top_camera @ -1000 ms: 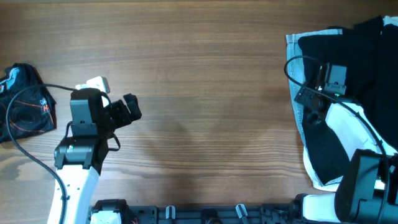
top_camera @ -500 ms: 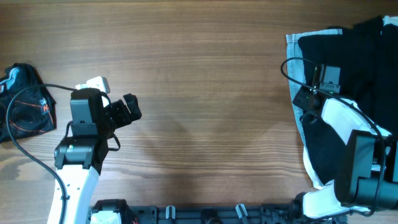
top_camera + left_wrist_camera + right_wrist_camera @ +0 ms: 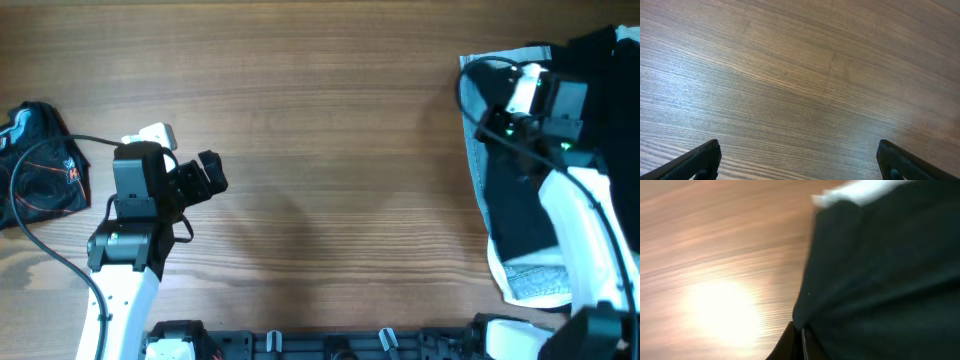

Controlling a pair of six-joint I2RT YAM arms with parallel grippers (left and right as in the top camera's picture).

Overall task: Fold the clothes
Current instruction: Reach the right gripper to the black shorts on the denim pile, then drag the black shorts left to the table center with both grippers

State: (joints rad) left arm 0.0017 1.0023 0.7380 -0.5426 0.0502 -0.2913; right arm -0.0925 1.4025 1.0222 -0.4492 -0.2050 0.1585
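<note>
- black shorts [image 3: 520,215] lie at the right edge of the tabletop [image 3: 340,120], on top of light-blue denim shorts [image 3: 535,282].
- right gripper [image 3: 801,332], blurred, looks closed on the black shorts' edge.
- left gripper [image 3: 797,157] hangs wide open over the tabletop, well apart from them.
</note>
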